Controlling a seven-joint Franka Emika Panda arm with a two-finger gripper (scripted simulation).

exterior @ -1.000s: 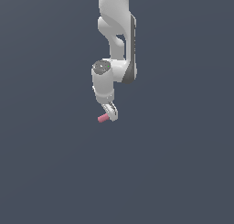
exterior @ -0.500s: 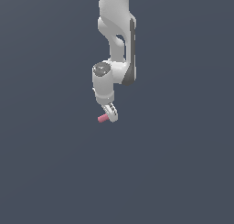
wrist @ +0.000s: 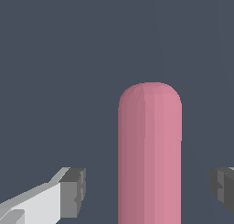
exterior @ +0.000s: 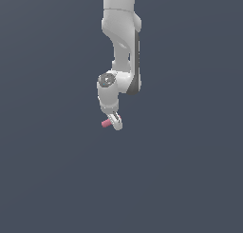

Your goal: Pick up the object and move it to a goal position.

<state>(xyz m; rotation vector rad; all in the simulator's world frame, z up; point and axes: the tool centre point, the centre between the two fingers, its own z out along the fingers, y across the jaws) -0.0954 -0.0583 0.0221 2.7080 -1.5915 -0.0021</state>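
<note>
The arm [exterior: 121, 46] is the biggest item: 1 white Panda w/ dark trim, hanging down from the top of the exterior view, wrist joint bent toward the exterior view's left. Bg is flat dark grey-blue everywhere in both views, no table edge or other props visible. Next, 1 gripper [exterior: 114, 121] at the arm's lower end, white body w/ dark grey pads; wrist view shows 2 fingertips [wrist: 73, 191], one each side of the peg, w/ visible gaps of bg between each pad and the peg, so jaws look spread and not touching it at the tips. In the exterior view the contact is too small to resolve, so can't tell if it's actually clamped further in. Smallest: 1 object [exterior: 106, 123], pink-red short cylinder, smooth, rounded dome end, uniform color w/ faint vertical shading facets. In the exterior view it sticks out from the gripper toward the exterior view's left, slightly tilted, lying on the dark grey-blue surface. In the wrist view it sits between the fingertips, nearer one than the other, lower end cut off by the frame.
</note>
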